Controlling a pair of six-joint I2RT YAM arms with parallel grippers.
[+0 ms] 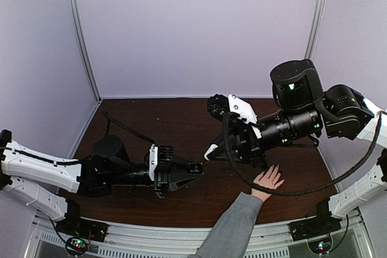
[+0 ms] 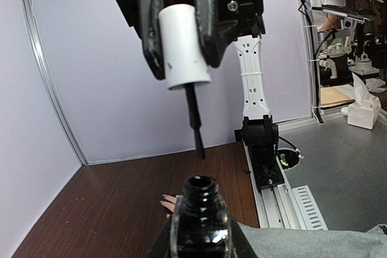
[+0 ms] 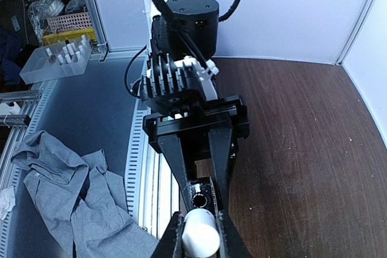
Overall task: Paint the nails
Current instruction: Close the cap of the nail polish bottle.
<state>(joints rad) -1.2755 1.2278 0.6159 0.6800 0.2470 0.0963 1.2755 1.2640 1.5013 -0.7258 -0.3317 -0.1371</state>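
Over the brown table (image 1: pixel 151 119), past a black cable (image 1: pixel 314 188) looping across the grey-sleeved hand (image 1: pixel 268 179), nails (image 2: pixel 164 197) near the right arm, reaching level with left gripper (image 1: pixel 196 169) clamped on an open polish bottle (image 2: pixel 199 209), tilting right gripper (image 1: pixel 211 151) downward, pinched on the white brush cap (image 2: pixel 183 43).

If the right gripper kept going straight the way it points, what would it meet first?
Most likely the open polish bottle in the left gripper: the brush under the white cap held by the right gripper points at its mouth. Depth is unclear.
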